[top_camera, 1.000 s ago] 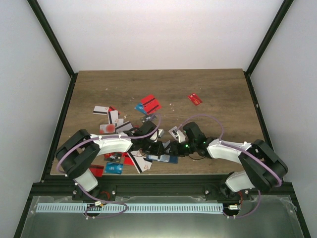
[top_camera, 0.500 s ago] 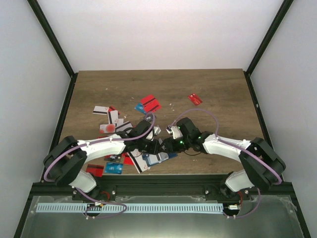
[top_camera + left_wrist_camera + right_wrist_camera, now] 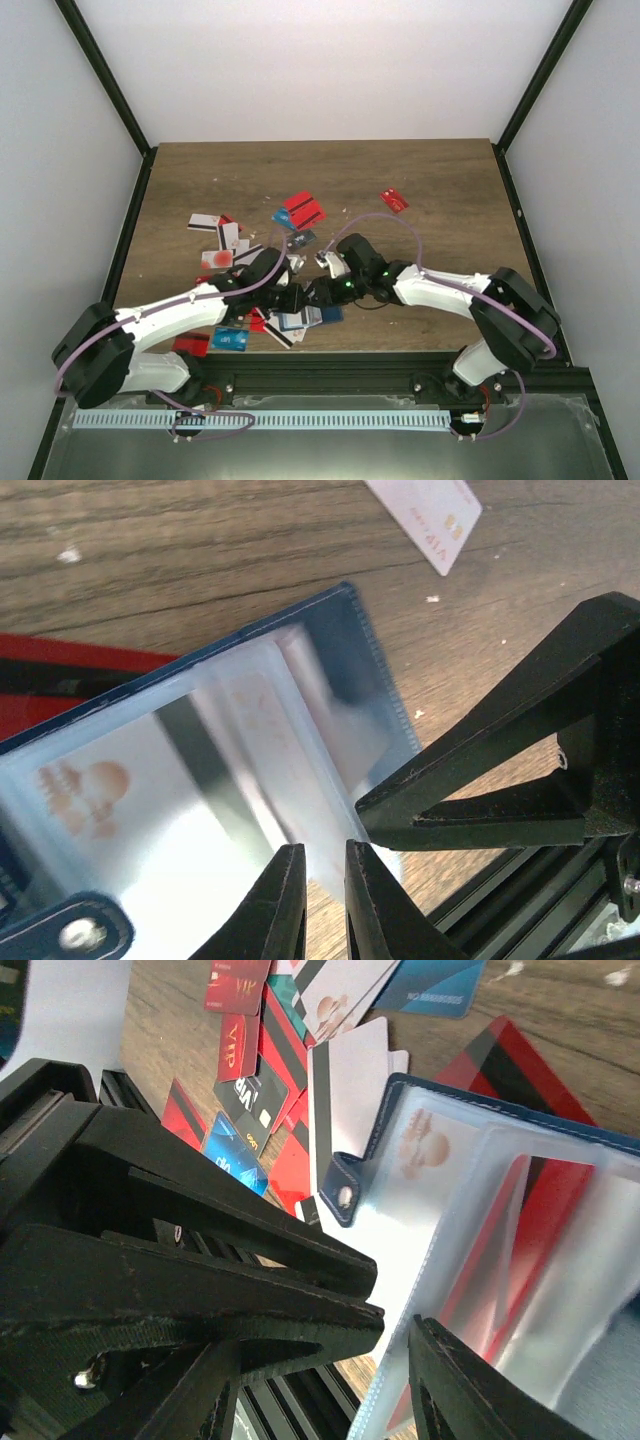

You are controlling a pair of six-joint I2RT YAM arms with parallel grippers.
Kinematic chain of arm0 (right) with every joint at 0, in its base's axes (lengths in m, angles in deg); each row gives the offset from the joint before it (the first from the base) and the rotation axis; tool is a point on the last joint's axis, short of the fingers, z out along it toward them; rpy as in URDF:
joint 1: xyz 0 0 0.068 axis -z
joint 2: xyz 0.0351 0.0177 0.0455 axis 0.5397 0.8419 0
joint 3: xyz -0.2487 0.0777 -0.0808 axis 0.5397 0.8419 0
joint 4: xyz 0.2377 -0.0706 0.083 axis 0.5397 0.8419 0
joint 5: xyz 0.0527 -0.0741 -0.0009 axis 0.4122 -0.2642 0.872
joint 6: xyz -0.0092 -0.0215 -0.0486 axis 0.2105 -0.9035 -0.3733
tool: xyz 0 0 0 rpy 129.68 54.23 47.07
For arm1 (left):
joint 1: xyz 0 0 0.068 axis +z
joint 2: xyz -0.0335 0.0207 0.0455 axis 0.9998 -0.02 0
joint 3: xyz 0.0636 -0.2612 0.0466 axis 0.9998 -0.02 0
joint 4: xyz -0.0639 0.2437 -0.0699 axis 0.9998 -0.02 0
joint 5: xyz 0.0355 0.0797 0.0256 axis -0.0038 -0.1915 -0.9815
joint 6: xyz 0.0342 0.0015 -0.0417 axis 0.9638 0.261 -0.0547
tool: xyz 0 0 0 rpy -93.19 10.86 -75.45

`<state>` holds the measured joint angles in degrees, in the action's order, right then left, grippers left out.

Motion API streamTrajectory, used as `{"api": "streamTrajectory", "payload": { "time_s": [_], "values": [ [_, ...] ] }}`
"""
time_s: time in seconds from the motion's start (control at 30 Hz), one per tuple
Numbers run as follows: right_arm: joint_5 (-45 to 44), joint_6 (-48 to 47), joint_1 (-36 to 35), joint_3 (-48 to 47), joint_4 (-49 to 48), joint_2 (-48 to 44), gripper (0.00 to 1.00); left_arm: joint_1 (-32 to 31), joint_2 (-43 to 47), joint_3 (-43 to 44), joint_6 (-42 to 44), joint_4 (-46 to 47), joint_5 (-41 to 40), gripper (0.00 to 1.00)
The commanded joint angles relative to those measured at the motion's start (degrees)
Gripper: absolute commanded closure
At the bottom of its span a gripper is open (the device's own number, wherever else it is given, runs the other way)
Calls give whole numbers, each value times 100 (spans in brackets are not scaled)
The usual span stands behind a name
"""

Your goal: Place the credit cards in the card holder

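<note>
Left gripper (image 3: 322, 852): jaws nearly closed beside your card holder's (image 3: 250, 710) clear sleeve.
Right gripper (image 3: 325, 1355): jaws apart, straddling sleeves.
Card holder: open; white orange-marked card (image 3: 85, 790) inside.
Credit cards (image 3: 238, 985): others loose on table (image 3: 430, 180) around it.

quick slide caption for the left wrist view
Left pincer empty beside a clear sleeve of the open dark navy-blue folding card holder, white plastic card beyond.

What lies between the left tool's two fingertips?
The left wrist view shows the left tool with nothing between its fingertips, close to a clear sleeve edge of the open card holder.
</note>
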<state>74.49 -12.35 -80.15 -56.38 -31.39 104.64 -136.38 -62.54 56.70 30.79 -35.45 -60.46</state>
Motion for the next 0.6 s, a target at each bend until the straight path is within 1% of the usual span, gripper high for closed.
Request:
{"api": "streamTrajectory", "payload": {
  "time_s": [0.0, 0.27, 0.37, 0.57],
  "values": [
    [-290, -28, -270, -303, 300, 431, 52, 126, 495, -263, -129, 64, -161, 86],
    [-427, 98, -537, -596, 321, 892, 52, 324, 1300, -702, -198, -337, -545, 86],
    [-420, 108, -572, -665, 308, 1009, 52, 392, 1574, -820, -377, -591, -771, 86],
    [-434, 119, -587, -712, 230, 1134, 52, 452, 1935, -889, -441, -899, -1093, 82]
  ]
}}
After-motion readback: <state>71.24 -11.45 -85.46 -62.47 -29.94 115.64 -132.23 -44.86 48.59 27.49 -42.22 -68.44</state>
